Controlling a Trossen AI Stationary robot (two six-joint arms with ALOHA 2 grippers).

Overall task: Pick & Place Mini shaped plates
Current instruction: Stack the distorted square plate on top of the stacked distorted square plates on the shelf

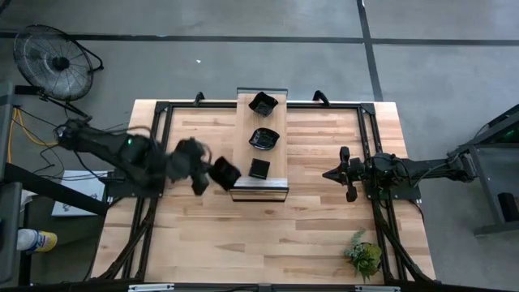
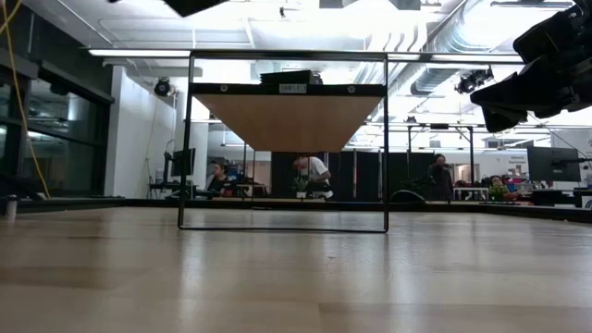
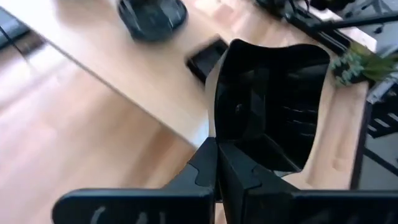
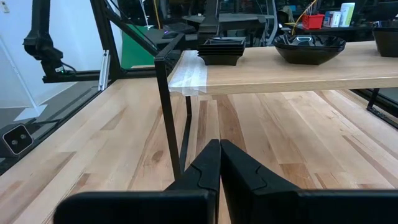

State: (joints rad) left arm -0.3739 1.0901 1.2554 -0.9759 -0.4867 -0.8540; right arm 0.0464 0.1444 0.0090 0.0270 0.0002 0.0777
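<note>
One square mini plate [image 1: 225,173] is pinched by its rim in the left hand [image 1: 203,172], just off the raised shelf's [image 1: 243,130] left front corner; more plates sit there in three spots. Right hand [image 1: 336,173] waits shut, empty, farther off.

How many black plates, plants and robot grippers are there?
Plates: more than 4, in three spots on the shelf; one in the left gripper
Plant: 1
Grippers: 2, left and right gripper
Total: more than 7

a raised wooden shelf [image 2: 289,118] on a thin black frame, people seated far behind.
</note>
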